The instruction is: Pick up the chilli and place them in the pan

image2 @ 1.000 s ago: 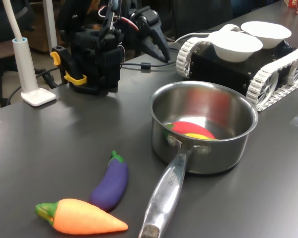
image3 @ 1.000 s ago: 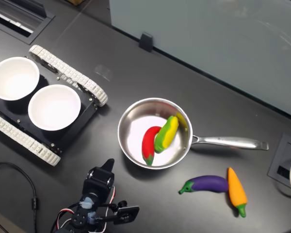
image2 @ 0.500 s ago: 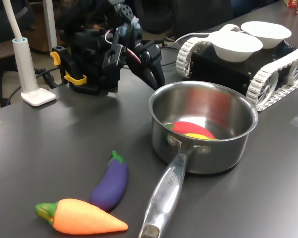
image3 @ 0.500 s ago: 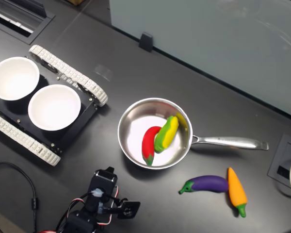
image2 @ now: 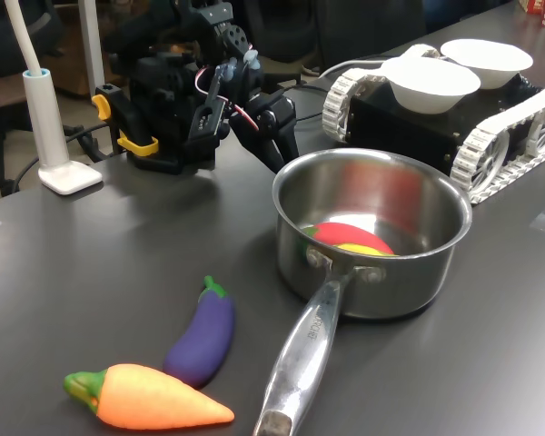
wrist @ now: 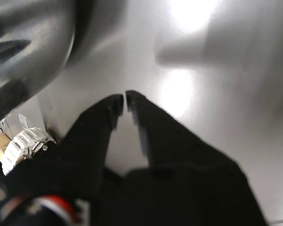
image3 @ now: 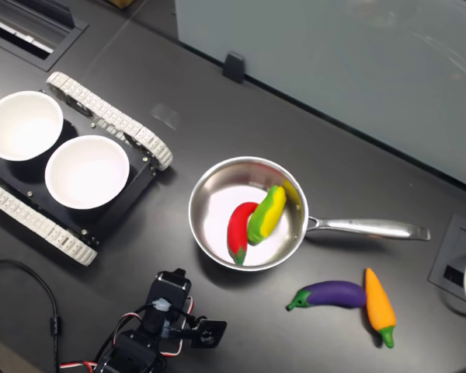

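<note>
The chilli [image3: 238, 231] is already lying inside the pan [image3: 210, 186], flat on the bottom, pressed side by side against a yellow-green corn toy [image3: 266, 214]. In the second exterior view its long axis runs up and down the picture, and the pan's handle [image3: 369, 228] points off to the second exterior view's right. The gripper [wrist: 122, 98] is outside the pan, low near the table [image2: 91, 254] on the side away from the handle, close beside the pan wall. In the wrist view its two black fingers [wrist: 101, 117] are nearly together with a thin slit between the tips, and nothing sits between them. So the chilli lies beyond the rim from the gripper, across the pan wall. By my reading the placing looks done, with the gripper empty.
</note>
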You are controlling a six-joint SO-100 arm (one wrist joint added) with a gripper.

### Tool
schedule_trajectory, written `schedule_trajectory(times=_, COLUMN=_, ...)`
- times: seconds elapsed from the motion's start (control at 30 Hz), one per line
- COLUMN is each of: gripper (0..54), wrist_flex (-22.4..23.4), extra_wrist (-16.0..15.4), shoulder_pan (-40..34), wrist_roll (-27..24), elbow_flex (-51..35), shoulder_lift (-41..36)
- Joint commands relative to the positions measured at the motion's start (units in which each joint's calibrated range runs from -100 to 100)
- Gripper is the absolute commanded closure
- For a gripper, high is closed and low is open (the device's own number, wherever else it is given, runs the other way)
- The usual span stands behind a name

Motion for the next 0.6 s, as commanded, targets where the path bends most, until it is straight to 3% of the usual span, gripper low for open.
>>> schedule_trajectory(times=0.0, gripper=53.6, wrist_flex=-3.38, extra_wrist=-0.06, shoulder_pan=1.76, wrist_roll=-0.49, elbow_flex=-1.1, shoulder_lift=-0.66)
schedule_trajectory(times=0.57, gripper=53.6, wrist_flex=-3.29, extra_wrist=-0.06, shoulder_pan=-2.26, wrist_roll=1.76, elbow_flex=-1.1, shoulder_lift=-0.66)
